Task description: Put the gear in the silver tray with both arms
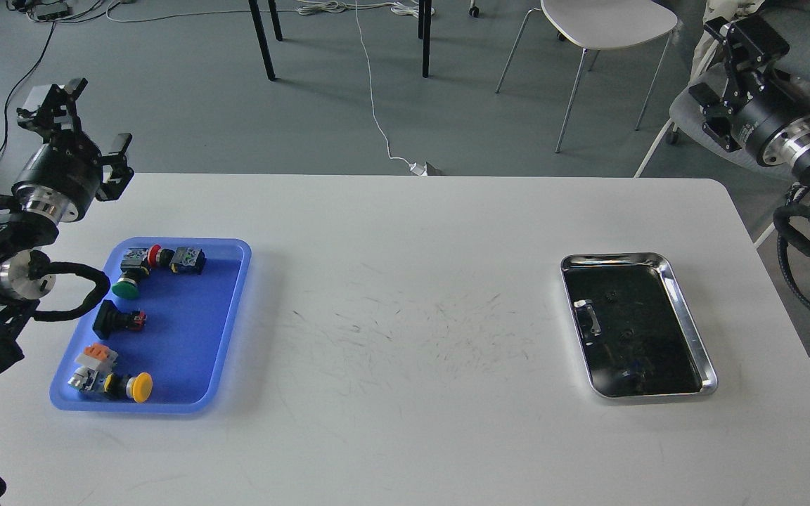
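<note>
Grey floor fills the top of the frame, crossed by black and white cables, with dark furniture legs at upper centre and a white chair (pixel 605 21) on thin metal legs at upper right. Below it, a wide white tabletop (pixel 405 337) with rounded corners takes up most of the view; faint dark scuff marks scatter across its middle.

At the left of the tabletop lies a large blue plastic tray (pixel 226 316). It holds several push-button switches: a green-capped one (pixel 126 287) and a red-capped one (pixel 155 254) near its upper edge, a black one (pixel 111 320) at mid left, and a yellow-capped one (pixel 140 386) at the bottom, beside a small orange and white part.

At the right of the tabletop, well apart from the blue tray, sits the shiny rectangular silver tray (pixel 686 309) with rounded corners and a raised rim. Its dark, mirror-like bottom shows small reflections.

The left black arm enters from the left edge, with a silver wrist ring and a looping black cable. Its left gripper (pixel 53 105) is raised at upper left, beyond the tabletop's far edge, jaws spread apart and holding nothing.

The right black arm enters from the right edge. Its right gripper (pixel 739 35) points toward the upper right corner, above the floor; its jaws are spread open and hold nothing.
</note>
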Controlling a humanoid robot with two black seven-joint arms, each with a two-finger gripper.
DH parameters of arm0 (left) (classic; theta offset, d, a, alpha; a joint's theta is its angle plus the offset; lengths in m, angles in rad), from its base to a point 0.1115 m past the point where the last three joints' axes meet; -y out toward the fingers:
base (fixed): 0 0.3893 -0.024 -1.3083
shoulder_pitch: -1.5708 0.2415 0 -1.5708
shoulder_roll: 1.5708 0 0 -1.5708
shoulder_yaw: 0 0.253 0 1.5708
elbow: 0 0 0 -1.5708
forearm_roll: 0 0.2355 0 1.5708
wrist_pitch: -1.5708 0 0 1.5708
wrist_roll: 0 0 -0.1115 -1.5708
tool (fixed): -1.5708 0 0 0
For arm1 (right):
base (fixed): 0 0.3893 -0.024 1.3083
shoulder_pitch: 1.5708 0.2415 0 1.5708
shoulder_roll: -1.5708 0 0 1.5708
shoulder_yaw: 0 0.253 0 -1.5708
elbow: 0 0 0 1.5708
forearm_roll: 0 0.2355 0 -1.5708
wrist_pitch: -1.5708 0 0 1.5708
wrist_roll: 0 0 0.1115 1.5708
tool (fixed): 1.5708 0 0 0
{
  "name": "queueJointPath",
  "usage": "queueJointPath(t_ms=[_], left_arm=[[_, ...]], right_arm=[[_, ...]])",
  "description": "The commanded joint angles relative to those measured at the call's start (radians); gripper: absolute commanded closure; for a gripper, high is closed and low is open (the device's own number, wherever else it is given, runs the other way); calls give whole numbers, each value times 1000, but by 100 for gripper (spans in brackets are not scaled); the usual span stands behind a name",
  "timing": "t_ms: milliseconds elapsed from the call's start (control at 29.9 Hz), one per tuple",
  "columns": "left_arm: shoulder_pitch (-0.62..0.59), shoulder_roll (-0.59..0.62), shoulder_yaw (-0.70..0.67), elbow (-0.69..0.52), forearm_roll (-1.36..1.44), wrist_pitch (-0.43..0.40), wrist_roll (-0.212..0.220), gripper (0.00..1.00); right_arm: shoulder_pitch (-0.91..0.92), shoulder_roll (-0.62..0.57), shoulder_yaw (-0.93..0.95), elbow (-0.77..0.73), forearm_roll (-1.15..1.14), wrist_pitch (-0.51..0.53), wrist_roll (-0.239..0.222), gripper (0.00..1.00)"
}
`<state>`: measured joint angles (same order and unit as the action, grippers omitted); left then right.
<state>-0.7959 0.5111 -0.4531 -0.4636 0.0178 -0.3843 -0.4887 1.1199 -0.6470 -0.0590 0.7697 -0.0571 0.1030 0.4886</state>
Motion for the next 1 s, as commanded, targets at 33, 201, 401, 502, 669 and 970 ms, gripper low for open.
queueJointPath(t_ms=[33, 201, 401, 502, 669, 970], left_arm=[[0, 1, 2, 3, -1, -36, 0, 1], [4, 14, -50, -6, -56, -104, 71, 1], [4, -5, -102, -7, -119, -104, 122, 1], [6, -20, -102, -9, -119, -104, 124, 1], [10, -45, -98, -13, -119, -104, 168, 1], [14, -68, -95, -21, -119, -104, 182, 1]], right_arm=[[0, 36, 8, -7, -1, -6, 0, 1], [4, 44, 18, -3, -1, -12, 0, 1], [-18, 89, 142, -3, 13, -78, 0, 1], [-58, 105, 214, 13, 45, -77, 0, 1], [-97, 136, 245, 54, 180, -77, -7, 1], [-117, 155, 257, 89, 210, -91, -8, 1]])
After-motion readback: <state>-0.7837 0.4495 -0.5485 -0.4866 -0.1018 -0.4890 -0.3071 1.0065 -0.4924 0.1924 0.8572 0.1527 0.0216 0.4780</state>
